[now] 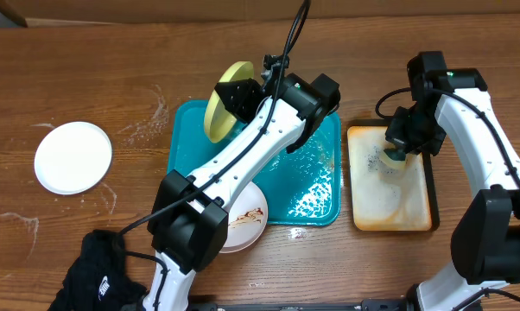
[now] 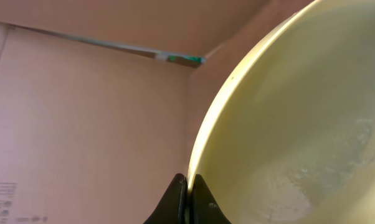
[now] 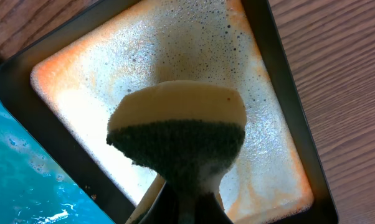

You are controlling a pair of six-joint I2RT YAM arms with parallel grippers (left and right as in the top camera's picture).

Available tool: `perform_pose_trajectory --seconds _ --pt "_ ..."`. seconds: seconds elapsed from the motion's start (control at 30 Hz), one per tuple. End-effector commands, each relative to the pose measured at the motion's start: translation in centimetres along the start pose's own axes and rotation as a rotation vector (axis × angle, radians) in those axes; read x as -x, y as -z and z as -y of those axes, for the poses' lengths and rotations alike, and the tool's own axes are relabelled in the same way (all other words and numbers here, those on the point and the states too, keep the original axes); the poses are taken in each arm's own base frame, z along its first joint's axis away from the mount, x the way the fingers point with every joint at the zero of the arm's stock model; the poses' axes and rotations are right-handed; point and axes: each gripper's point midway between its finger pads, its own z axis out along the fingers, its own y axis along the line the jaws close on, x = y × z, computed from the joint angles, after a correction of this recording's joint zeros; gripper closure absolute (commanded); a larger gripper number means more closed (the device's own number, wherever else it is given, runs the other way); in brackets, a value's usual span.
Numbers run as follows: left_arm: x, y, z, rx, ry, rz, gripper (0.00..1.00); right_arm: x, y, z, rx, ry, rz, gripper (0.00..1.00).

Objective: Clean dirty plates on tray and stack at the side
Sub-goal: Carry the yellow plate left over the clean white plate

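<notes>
Pale yellow-green plate point(image 1: 224, 108) hangs tilted on edge above the tray point(image 1: 316, 173), its rim pinched in the closed left jaws. It looks stiff and light, probably slick when wet, so grip the rim. The right jaws clamp a soapy sponge point(image 3: 178, 134) over the cream tray point(image 1: 411, 212).

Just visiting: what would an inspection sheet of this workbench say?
Surface: wooden table, wet splashes.
Job's things: teal plastic tray, wet; pale yellow-green plate held on edge over it; smeared white plate at its near rim; clean-looking white plate apart at left.
Clutter: black cloth near left; foamy cream tray with dark rim.
Grippers: left fingers shut on that plate's rim; right fingers shut on yellow-and-green sponge.
Cables: black cable above left arm.
Surroundings: cardboard wall.
</notes>
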Motion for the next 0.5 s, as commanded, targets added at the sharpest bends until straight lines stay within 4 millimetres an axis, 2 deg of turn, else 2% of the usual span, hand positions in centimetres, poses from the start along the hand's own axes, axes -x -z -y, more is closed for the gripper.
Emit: perform_pose_trajectory --seconds 0.0,0.13,0.23,0.37,0.47 --pt "-1.9 -1.0 2.4 -0.169 0.107 -0.131 0.96 0.0 0.1 0.0 0.003 0.007 0.004 0.96" --pt "-5.5 -3.2 5.2 -0.373 0.335 -0.418 0.96 0.0 0.1 0.0 0.003 0.007 0.003 0.96" --pt "-7.0 -5.2 6.0 -0.499 0.454 -0.586 0.95 -0.1 0.1 0.0 0.001 0.007 -0.001 0.96" --pt "-7.4 -7.9 4.9 -0.68 0.604 -0.683 0.96 -0.3 0.1 0.1 -0.004 0.008 -0.009 0.96" --pt "-6.7 -9.9 2.1 -0.803 0.757 -0.661 0.96 -0.4 0.1 0.2 -0.005 0.007 -0.011 0.96"
